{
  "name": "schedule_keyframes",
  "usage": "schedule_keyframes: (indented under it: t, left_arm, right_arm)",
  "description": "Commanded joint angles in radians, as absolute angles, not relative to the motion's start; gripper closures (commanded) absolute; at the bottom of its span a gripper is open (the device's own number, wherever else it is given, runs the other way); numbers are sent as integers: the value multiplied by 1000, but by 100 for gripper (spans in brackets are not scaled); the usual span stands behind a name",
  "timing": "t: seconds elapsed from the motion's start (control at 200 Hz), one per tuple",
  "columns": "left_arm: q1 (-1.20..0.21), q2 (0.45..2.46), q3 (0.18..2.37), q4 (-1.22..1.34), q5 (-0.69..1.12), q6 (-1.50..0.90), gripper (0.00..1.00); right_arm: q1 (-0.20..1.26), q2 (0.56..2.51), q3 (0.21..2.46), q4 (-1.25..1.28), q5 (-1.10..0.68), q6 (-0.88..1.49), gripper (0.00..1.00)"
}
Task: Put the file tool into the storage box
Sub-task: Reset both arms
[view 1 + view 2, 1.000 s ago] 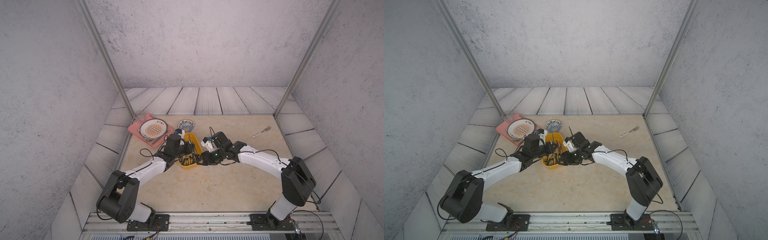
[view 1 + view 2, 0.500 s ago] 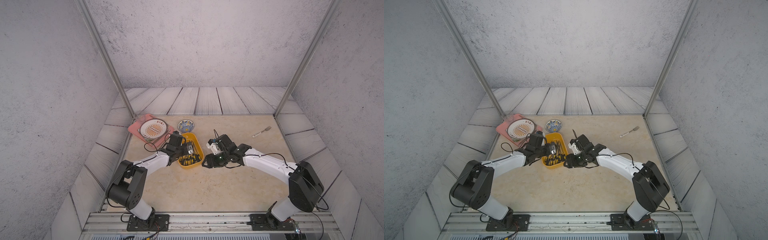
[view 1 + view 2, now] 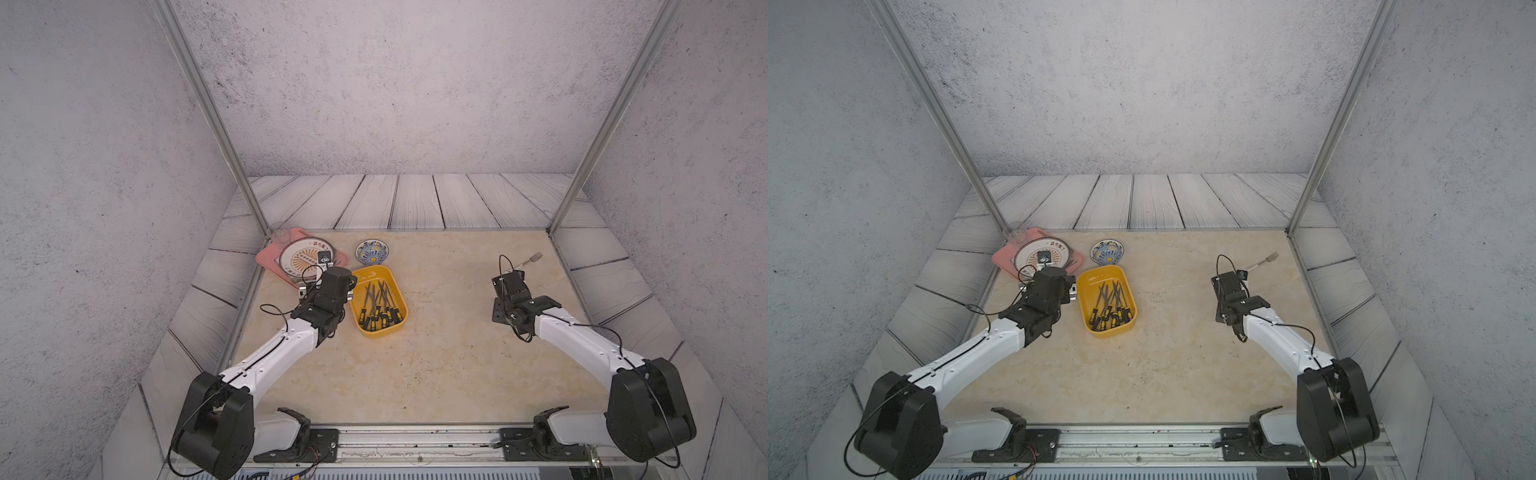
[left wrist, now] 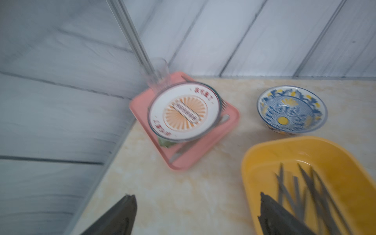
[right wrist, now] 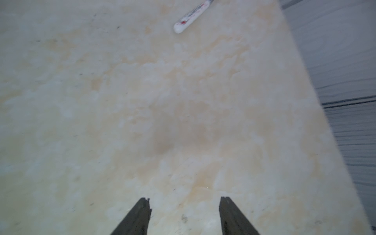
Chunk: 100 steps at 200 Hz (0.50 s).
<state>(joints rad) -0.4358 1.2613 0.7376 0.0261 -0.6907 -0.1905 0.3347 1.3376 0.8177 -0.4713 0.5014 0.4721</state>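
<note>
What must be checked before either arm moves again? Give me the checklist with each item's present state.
1. Files all lie inside the yellow box: ok.
2. No file shows outside the box in both top views: ok.
3. Left gripper open, holding nothing: ok.
4. Right gripper open, nothing between its jaws: ok.
5. Right gripper apart from the fork: ok.
6. Left gripper clear of the box wall and the pink tray: ok; it is well above both.
</note>
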Motion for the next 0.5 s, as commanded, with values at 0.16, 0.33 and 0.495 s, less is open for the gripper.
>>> schedule_keyframes:
  t: [0.16, 0.33, 0.495]
  left_arm:
    - [-354, 1302, 447, 547, -701, 4, 2]
    - [-285, 1405, 443, 672, -605, 53, 2]
    - [-234, 1503, 434, 816, -471, 139, 2]
  right_arm:
    - [308, 1377, 571, 248, 757, 67, 38]
    - [235, 1404, 533, 412, 632, 113, 36]
    - [129, 1420, 517, 508, 479, 123, 35]
